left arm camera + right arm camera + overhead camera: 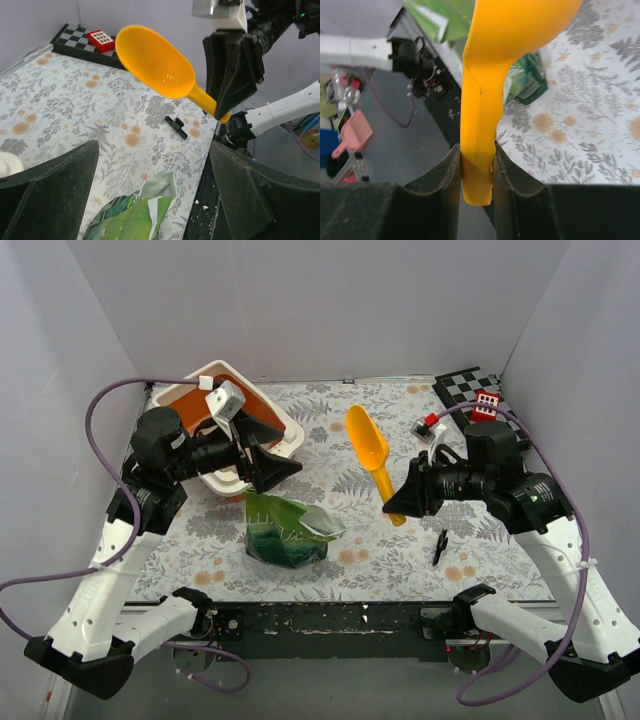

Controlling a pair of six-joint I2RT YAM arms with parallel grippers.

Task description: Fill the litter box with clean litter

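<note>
The litter box point(288, 428), cream rim and orange basin, sits at the back left, largely hidden behind my left arm. No clean litter shows in any view. My right gripper point(400, 504) is shut on the handle of the yellow-orange scoop point(368, 448), held above the mat with its empty bowl pointing away; it also shows in the right wrist view point(479, 150) and the left wrist view point(156, 61). My left gripper point(282, 470) is open and empty, high above the glossy green bag point(285, 530), whose torn top shows in the left wrist view point(135, 215).
A floral mat point(340, 550) covers the table. A small black clip point(440, 545) lies at the right front. A checkerboard point(470, 390) with a red block point(487, 405) sits at the back right corner. White walls enclose the table.
</note>
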